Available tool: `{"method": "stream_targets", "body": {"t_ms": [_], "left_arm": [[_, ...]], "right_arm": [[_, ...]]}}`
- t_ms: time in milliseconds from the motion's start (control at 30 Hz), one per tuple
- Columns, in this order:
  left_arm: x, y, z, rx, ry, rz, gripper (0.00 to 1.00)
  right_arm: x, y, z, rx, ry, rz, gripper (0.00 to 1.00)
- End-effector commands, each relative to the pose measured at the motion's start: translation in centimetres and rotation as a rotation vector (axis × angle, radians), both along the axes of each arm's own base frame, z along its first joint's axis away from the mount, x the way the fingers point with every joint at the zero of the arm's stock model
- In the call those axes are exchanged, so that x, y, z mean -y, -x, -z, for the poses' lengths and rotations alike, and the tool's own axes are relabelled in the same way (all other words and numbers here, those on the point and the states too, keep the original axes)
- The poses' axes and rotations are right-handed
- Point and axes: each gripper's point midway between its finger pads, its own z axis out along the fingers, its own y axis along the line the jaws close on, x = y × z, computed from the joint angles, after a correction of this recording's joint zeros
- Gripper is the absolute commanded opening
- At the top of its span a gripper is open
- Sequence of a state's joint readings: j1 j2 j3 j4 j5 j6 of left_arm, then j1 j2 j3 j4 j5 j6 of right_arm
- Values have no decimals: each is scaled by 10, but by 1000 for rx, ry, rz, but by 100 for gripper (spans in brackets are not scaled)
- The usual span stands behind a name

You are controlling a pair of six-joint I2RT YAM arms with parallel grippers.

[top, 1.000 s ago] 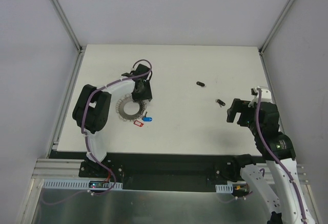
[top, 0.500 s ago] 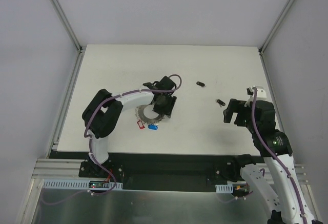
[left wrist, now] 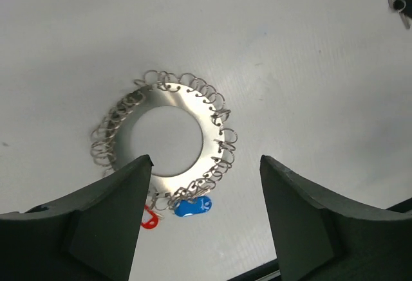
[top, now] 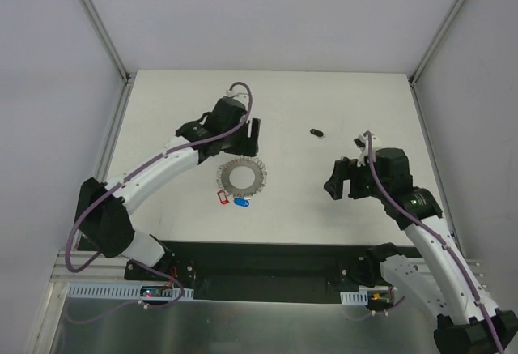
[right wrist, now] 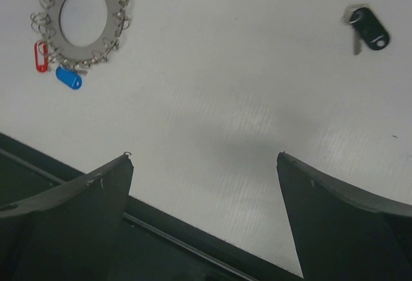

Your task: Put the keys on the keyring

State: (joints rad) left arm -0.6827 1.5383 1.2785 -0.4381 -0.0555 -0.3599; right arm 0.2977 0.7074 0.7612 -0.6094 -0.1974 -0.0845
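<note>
The grey keyring (top: pixel 241 164) lies flat on the white table (top: pixel 162 111), wiry silver loops fringing its rim; a red tag (top: pixel 218 198) and a blue tag (top: pixel 239 203) trail from its near edge, the red to the left of the blue. The left end effector (top: pixel 252 136) hangs just past the keyring's far edge, its two dark fingers set well apart and holding nothing; in its wrist view the ring shows between and beyond the fingertips, untouched. One small black key (top: pixel 316 133) rests on the table to the right of the keyring and farther from the arm bases, well apart from it; the right wrist view shows another key's black oblong head and a short silver blade, lying loose. The right end effector (top: pixel 337 181) hovers well to the right of the keyring, roughly level with it, jaws spread wide and empty; only table surface shows between its fingers. Two keys can be made out across the views; the patch of table under the right end effector is hidden from above.
</note>
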Motion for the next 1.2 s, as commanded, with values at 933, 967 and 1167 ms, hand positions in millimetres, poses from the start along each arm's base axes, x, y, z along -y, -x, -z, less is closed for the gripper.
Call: {"method": "stream_targets", "body": {"t_ms": [933, 967, 1167], "left_arm": [[-218, 54, -29, 407, -176, -470, 96], [-218, 54, -28, 402, -175, -468, 96], [-217, 53, -24, 390, -183, -469, 95]], "right_arm": [[-226, -39, 81, -100, 319, -516, 36], [-230, -42, 80, -95, 319, -514, 35], [-243, -49, 95, -108, 350, -529, 34]]}}
